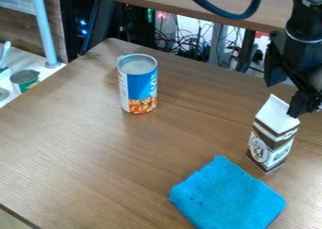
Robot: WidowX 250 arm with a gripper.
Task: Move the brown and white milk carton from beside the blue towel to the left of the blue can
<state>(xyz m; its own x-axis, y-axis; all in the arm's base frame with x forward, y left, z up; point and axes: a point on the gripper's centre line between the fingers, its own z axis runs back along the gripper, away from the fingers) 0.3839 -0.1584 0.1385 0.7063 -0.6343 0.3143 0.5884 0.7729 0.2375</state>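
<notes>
hanging right by the top of the upright brown-and-white carton (270, 145), the black gripper (294, 102) has jaws i honestly can't read, wide or narrow. blue cloth (228, 195) lies near the carton, can (138, 84) stands well off left on the wooden table (75, 152).

Brown wooden table (69, 143); second tabletop (148, 0) behind, tangled cables (198, 48) below; pale-blue pole (44, 28) upper left.

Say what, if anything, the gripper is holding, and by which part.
It cannot be told whether anything is held. The gripper is at the top of the carton, but a grip on it is not clear.
</notes>
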